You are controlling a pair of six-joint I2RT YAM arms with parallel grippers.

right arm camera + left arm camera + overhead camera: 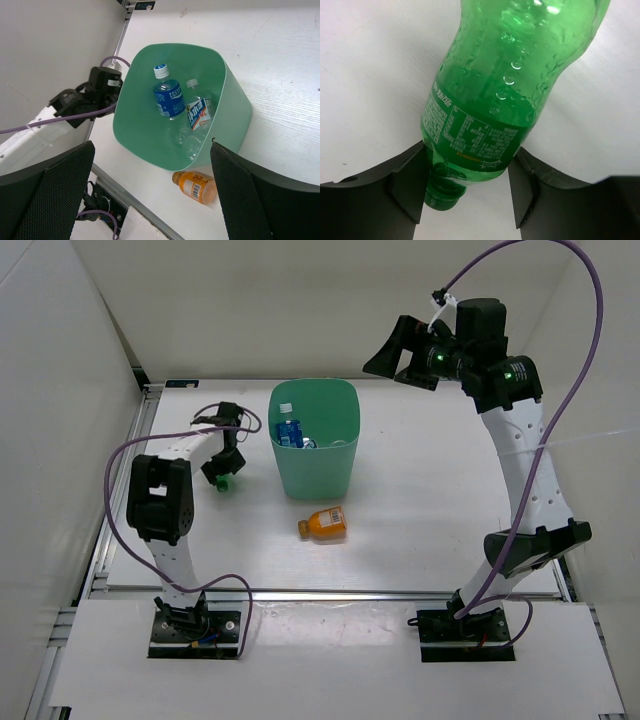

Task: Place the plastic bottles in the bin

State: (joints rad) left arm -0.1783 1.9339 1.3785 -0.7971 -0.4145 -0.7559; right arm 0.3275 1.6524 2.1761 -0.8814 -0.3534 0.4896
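Observation:
The green bottle (510, 75) lies on the table left of the mint-green bin (322, 472). My left gripper (467, 170) is shut on it at the label near the cap, one finger (405, 185) against each side; from above it (228, 455) covers most of the green bottle (221, 481). The squat orange bottle (325, 523) lies on the table just in front of the bin. The blue-labelled bottle (167, 95) and the white/red-labelled bottle (200, 110) lie inside the bin (145, 130). My right gripper (152, 145) is open and empty, high up to the right of the bin. The tiny bottle cannot be made out.
An aluminium rail (120, 490) and a white wall run along the table's left edge, close to the left arm. The left arm's purple cable (125, 455) loops beside it. The orange bottle also shows in the right wrist view (196, 186).

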